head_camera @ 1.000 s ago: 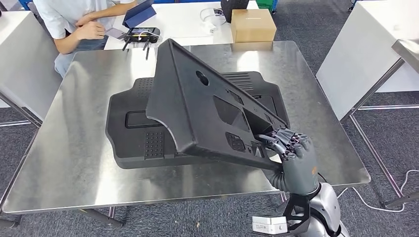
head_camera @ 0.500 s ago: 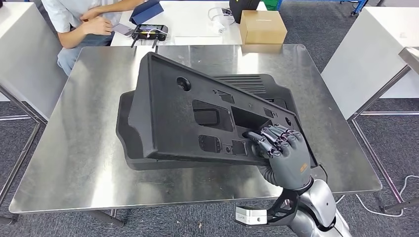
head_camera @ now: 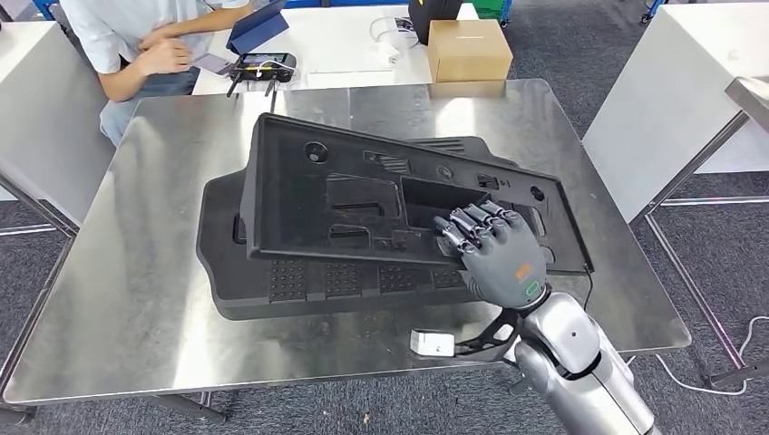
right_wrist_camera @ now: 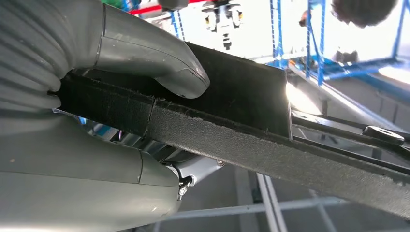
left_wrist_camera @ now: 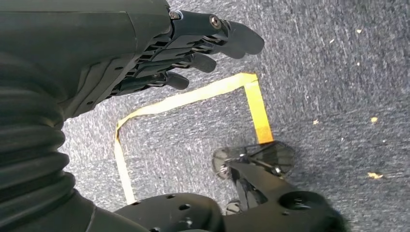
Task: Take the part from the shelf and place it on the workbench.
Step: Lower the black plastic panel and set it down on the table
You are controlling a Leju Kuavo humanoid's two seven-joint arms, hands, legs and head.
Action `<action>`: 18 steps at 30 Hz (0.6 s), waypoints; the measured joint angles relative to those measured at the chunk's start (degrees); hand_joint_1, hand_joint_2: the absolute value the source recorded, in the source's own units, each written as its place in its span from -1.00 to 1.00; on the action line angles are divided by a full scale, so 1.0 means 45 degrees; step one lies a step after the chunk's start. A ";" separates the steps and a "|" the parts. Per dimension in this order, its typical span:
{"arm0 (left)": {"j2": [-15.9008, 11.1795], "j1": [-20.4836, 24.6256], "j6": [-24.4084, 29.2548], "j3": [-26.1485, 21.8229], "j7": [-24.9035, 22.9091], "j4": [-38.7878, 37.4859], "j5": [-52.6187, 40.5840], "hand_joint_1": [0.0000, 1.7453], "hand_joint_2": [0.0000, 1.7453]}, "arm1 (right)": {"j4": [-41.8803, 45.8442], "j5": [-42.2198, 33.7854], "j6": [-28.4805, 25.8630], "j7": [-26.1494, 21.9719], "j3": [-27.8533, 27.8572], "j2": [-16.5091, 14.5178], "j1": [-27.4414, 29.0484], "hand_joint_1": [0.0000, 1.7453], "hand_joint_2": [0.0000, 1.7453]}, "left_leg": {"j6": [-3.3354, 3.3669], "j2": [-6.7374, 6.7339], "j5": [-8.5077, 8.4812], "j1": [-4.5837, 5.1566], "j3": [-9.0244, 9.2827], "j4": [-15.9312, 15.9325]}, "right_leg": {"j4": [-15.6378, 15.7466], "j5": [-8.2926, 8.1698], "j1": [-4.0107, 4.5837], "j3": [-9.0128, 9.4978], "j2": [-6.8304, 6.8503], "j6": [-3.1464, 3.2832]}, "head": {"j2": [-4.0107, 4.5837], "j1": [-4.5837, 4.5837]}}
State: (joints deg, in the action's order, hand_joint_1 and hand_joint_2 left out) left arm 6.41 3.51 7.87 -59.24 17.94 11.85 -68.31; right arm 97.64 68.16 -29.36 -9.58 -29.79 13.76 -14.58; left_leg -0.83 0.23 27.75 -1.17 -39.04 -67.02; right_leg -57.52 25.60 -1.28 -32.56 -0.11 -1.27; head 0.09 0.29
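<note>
Bright overhead light glares off the steel workbench (head_camera: 136,299).

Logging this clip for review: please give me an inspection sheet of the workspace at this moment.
Surface: steel workbench, bare metal around the parts.
Job's things: upper black part is held tilted above a second black part that rests flat on the bench.
Clutter: cardboard box at the far edge; controller and tablet on the white table behind.
Hands: right hand grips the upper part's near edge, thumb on one side and fingers on the other in the right wrist view; left hand hangs over the floor, fingers apart, holding nothing.
Cables: white cable on the floor at right.
Surroundings: seated person at far left; grey carpet with yellow tape.
</note>
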 joint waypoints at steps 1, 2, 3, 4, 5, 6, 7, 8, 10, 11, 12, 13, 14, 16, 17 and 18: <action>-0.0004 0.0023 -0.0027 0.0010 -0.0015 0.0000 -0.0063 -1.00 1.00 | -0.0338 0.0190 0.0032 0.0085 -0.0057 -0.0039 -0.0268 1.00 1.00 | 0.0016 0.0007 -0.0306 -0.0016 0.0350 0.0749 | -0.0045 0.0051 0.0029 0.0005 -0.0013 -0.0074 | 0.0000 0.0004; 0.0002 0.0057 -0.0051 0.0019 -0.0040 0.0000 -0.0126 -1.00 1.00 | -0.0706 0.0353 0.0055 0.0163 -0.0114 -0.0081 -0.0544 1.00 1.00 | 0.0060 0.0021 -0.0467 -0.0012 0.0581 0.1248 | -0.0077 0.0088 0.0060 -0.0002 -0.0019 -0.0146 | 0.0000 -0.0001; 0.0010 0.0097 -0.0073 0.0030 -0.0080 -0.0001 -0.0192 -1.00 1.00 | -0.1105 0.0472 0.0061 0.0217 -0.0166 -0.0124 -0.0820 1.00 1.00 | 0.0128 0.0049 -0.0479 0.0014 0.0660 0.1450 | -0.0086 0.0108 0.0090 -0.0018 -0.0022 -0.0208 | 0.0000 -0.0005; 0.0016 0.0140 -0.0087 0.0050 -0.0128 -0.0001 -0.0253 -1.00 1.00 | -0.1518 0.0564 0.0046 0.0250 -0.0216 -0.0173 -0.1093 1.00 1.00 | 0.0224 0.0086 -0.0476 0.0052 0.0643 0.1464 | -0.0074 0.0106 0.0102 -0.0032 -0.0023 -0.0257 | 0.0000 -0.0005; 0.0020 0.0181 -0.0095 0.0083 -0.0175 -0.0001 -0.0315 -1.00 1.00 | -0.1940 0.0641 0.0012 0.0266 -0.0268 -0.0221 -0.1353 1.00 1.00 | 0.0317 0.0091 -0.0493 0.0062 0.0629 0.1476 | -0.0056 0.0104 0.0088 -0.0041 -0.0018 -0.0304 | 0.0000 -0.0012; 0.0019 0.0215 -0.0100 0.0121 -0.0215 -0.0001 -0.0369 -1.00 1.00 | -0.2358 0.0703 -0.0044 0.0276 -0.0319 -0.0258 -0.1591 1.00 1.00 | 0.0407 0.0099 -0.0512 0.0059 0.0627 0.1495 | -0.0123 0.0150 0.0071 -0.0097 -0.0011 -0.0343 | 0.0000 -0.0011; 0.0019 0.0250 -0.0101 0.0163 -0.0242 0.0000 -0.0405 -1.00 1.00 | -0.2730 0.0741 -0.0112 0.0279 -0.0363 -0.0283 -0.1801 1.00 1.00 | 0.0498 0.0110 -0.0529 0.0046 0.0630 0.1514 | -0.0381 0.0285 0.0062 -0.0240 -0.0004 -0.0358 | 0.0000 -0.0021; 0.0019 0.0283 -0.0097 0.0198 -0.0259 0.0000 -0.0438 -1.00 1.00 | -0.3061 0.0756 -0.0185 0.0282 -0.0396 -0.0293 -0.1977 1.00 1.00 | 0.0573 0.0121 -0.0542 0.0028 0.0636 0.1531 | -0.0929 0.0533 0.0061 -0.0526 0.0001 -0.0347 | 0.0000 -0.0036; 0.0017 0.0331 -0.0087 0.0240 -0.0276 0.0000 -0.0482 -1.00 1.00 | -0.3631 0.0764 -0.0305 0.0286 -0.0451 -0.0314 -0.2236 1.00 1.00 | 0.0670 0.0139 -0.0519 0.0041 0.0635 0.1532 | -0.2695 0.1189 0.0061 -0.1441 0.0004 -0.0277 | 0.0000 -0.0057; 0.0017 0.0343 -0.0084 0.0251 -0.0283 -0.0001 -0.0498 -1.00 1.00 | -0.3875 0.0765 -0.0333 0.0289 -0.0478 -0.0328 -0.2315 1.00 1.00 | 0.0691 0.0146 -0.0507 0.0051 0.0636 0.1531 | -0.3507 0.1418 0.0063 -0.1893 0.0005 -0.0276 | 0.0000 -0.0057; 0.0017 0.0351 -0.0080 0.0260 -0.0295 -0.0001 -0.0509 -1.00 1.00 | -0.4094 0.0765 -0.0346 0.0291 -0.0503 -0.0339 -0.2367 1.00 1.00 | 0.0703 0.0157 -0.0497 0.0058 0.0640 0.1529 | -0.3934 0.1471 0.0064 -0.2178 0.0005 -0.0314 | 0.0000 -0.0058; 0.0018 0.0358 -0.0064 0.0271 -0.0313 -0.0001 -0.0518 -1.00 1.00 | -0.4291 0.0767 -0.0348 0.0293 -0.0517 -0.0351 -0.2420 1.00 1.00 | 0.0705 0.0176 -0.0491 0.0062 0.0648 0.1528 | -0.3788 0.1294 0.0064 -0.2197 0.0005 -0.0392 | 0.0000 -0.0059; 0.0024 0.0368 -0.0038 0.0290 -0.0333 -0.0001 -0.0528 -1.00 1.00 | -0.4487 0.0785 -0.0350 0.0294 -0.0527 -0.0369 -0.2503 1.00 1.00 | 0.0700 0.0197 -0.0486 0.0063 0.0660 0.1527 | -0.3137 0.0947 0.0067 -0.1967 0.0006 -0.0480 | 0.0000 -0.0061; 0.0045 0.0413 0.0015 0.0340 -0.0363 -0.0001 -0.0552 -1.00 1.00 | -0.4954 0.0932 -0.0398 0.0292 -0.0552 -0.0430 -0.2844 1.00 1.00 | 0.0665 0.0228 -0.0465 0.0092 0.0674 0.1523 | -0.1215 0.0122 0.0113 -0.1136 0.0004 -0.0563 | 0.0000 -0.0056; 0.0058 0.0446 0.0028 0.0367 -0.0368 0.0000 -0.0572 -1.00 1.00 | -0.5283 0.1053 -0.0458 0.0286 -0.0580 -0.0476 -0.3081 1.00 1.00 | 0.0633 0.0231 -0.0451 0.0121 0.0670 0.1520 | -0.0543 -0.0141 0.0152 -0.0827 0.0002 -0.0530 | 0.0000 -0.0053; 0.0066 0.0485 0.0035 0.0391 -0.0369 0.0001 -0.0605 -1.00 1.00 | -0.5691 0.1157 -0.0549 0.0263 -0.0617 -0.0540 -0.3336 1.00 1.00 | 0.0637 0.0234 -0.0433 0.0160 0.0661 0.1507 | -0.0171 -0.0288 0.0167 -0.0652 0.0000 -0.0504 | 0.0000 -0.0039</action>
State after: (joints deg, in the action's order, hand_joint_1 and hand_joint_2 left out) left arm 6.71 5.69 8.03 -57.48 16.28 11.86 -71.03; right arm 72.03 73.37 -31.83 -8.40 -32.56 11.33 -29.59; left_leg 2.03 1.28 25.80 -0.44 -36.07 -60.24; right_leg -58.29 24.30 -0.53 -35.49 -0.11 -3.54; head 0.09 0.12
